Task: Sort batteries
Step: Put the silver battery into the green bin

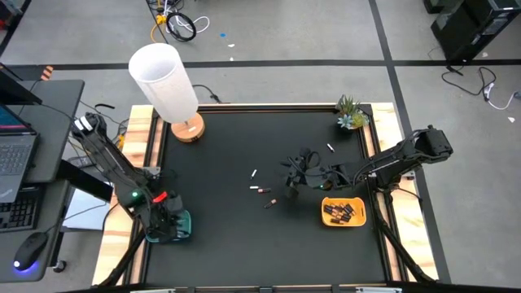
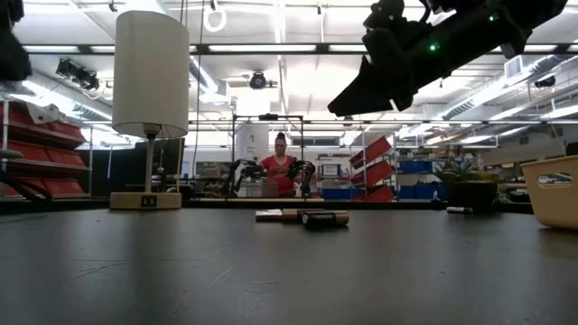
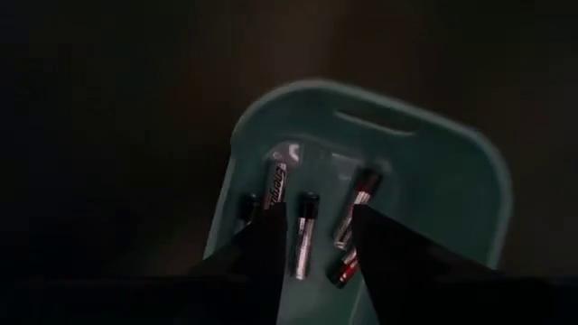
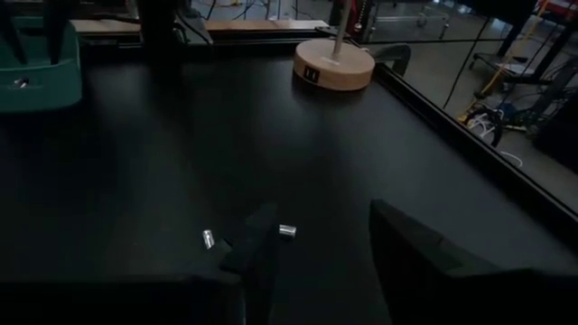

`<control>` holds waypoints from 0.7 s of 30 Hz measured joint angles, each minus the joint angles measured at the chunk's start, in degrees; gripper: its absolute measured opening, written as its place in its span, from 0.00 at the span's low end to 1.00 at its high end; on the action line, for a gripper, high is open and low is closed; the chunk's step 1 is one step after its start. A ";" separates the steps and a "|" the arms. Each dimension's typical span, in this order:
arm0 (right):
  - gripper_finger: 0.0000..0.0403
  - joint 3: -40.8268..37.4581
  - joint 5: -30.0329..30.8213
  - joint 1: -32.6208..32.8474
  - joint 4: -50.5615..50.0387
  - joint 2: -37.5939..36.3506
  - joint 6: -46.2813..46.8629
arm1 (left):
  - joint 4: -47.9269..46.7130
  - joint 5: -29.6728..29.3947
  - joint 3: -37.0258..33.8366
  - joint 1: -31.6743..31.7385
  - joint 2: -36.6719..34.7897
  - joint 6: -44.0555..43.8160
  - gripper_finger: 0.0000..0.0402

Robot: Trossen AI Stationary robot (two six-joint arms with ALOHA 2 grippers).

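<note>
Hovering over the teal tray (image 3: pixel 470 181) at the table's (image 1: pixel 228 244) front-left corner, the left gripper (image 3: pixel 316 248) has its fingers parted and grasps nothing; several batteries (image 3: pixel 304 233) lie in the tray below it. The right gripper (image 1: pixel 295 172) hangs mid-table with fingers apart and empty, near loose batteries (image 1: pixel 262 190) on the mat. More batteries sit in the orange tray (image 1: pixel 358 220) at right.

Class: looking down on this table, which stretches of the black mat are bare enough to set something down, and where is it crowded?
Bare: between the lamp and plant, and between the teal tray and orange tray. Crowded: mid-table, loose batteries beside the right gripper.
</note>
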 joint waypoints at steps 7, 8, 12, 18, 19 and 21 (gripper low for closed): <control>0.40 0.00 -0.20 0.00 0.02 0.00 0.02 | -11.56 -0.89 8.64 0.12 -0.02 0.30 0.40; 0.40 0.00 -0.44 0.00 0.00 0.00 0.25 | -13.17 -2.82 10.16 0.29 -0.02 0.84 0.40; 0.39 0.02 -3.19 -0.76 -0.27 0.00 2.59 | -16.05 -16.62 13.81 2.68 -0.02 5.16 0.40; 0.39 0.00 -4.61 -0.98 -3.09 0.00 5.79 | -13.62 -25.07 12.87 15.99 0.47 16.02 0.40; 0.39 0.00 -4.59 -0.96 -3.24 0.00 6.30 | -11.00 -25.53 12.23 18.43 0.50 19.02 0.40; 0.38 0.00 -4.54 -0.96 -3.24 0.00 7.61 | -2.27 -25.72 10.29 23.50 0.50 26.18 0.39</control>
